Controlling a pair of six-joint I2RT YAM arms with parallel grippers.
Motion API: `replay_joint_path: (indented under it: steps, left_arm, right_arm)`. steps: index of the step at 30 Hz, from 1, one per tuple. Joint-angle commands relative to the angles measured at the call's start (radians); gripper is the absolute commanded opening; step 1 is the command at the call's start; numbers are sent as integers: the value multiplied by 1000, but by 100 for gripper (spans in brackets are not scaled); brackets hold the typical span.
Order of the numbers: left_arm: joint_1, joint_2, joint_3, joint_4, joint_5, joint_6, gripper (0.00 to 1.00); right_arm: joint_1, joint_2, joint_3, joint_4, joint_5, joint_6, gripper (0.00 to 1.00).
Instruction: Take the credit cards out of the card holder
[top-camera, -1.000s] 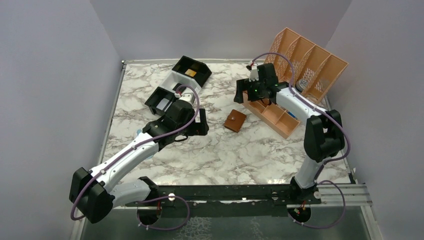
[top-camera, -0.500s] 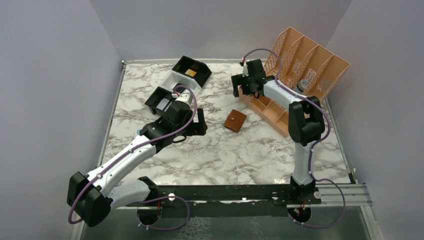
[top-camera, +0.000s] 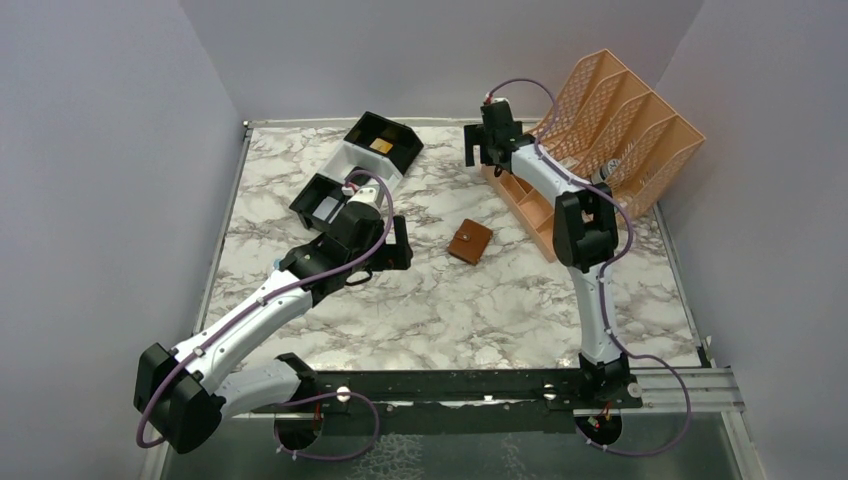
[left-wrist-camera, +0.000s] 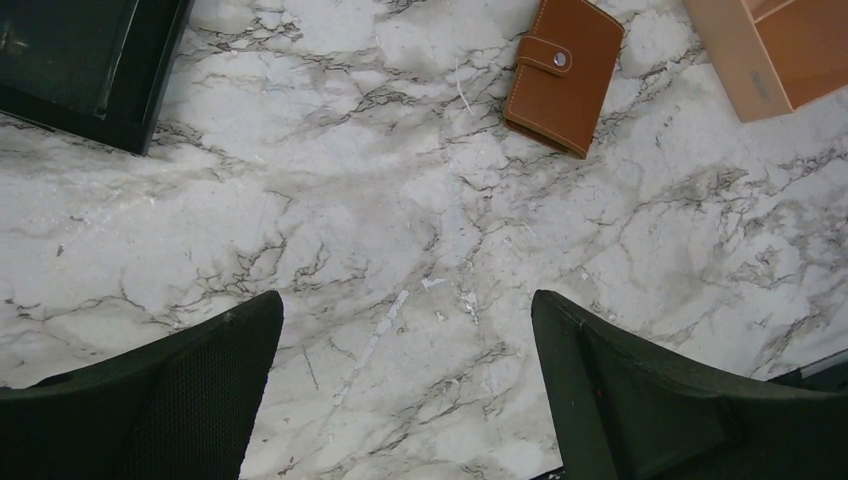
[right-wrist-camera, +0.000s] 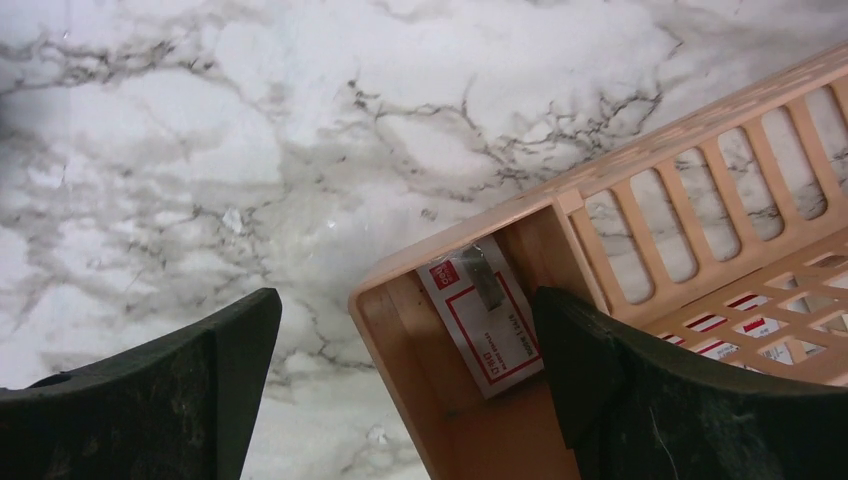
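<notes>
Left jaws wide apart, nothing between them, hovering over bare white-and-grey marble-pattern bench. Right jaws also spread and empty, at the far side of the bench, above the end corner of a low peach plastic divided tray.

Counts:
- One small brown leather card holder. It lies flat on the bench and folded shut, just ahead and to the right of the left jaws, touching neither arm.
- One black-and-white three-compartment tray, far left.
- One low peach tray and one tall peach lattice file rack, both far right.
- One small gold-tan flat rectangle in the far black compartment of the three-compartment tray. Too small to tell what it is.

Nothing lies between the left jaws and the card holder. The low peach tray sits near the holder's right edge, apart from it.

The left wrist view shows the snap tab fastened over the holder's edge, plus a black tray corner at upper left. Only the right wrist view shows a red-and-white label sticker inside the peach tray's end. Only the top view shows both arms and the file rack whole.
</notes>
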Motion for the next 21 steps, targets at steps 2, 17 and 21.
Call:
replay_joint_path:
  steps: [2,17,21]
  left_arm:
    - [-2,1,6,-1,-84,0,99]
    - [205,-6,36,-52,-97,31,99]
    - [271,-20,23,-57,-126,44,99]
  right_arm:
    - [-20,68,127,-32,205,41,99]
    - [-103,142,313,-90,133,-48,99]
    - [-116,105,233,-59,74,-115,99]
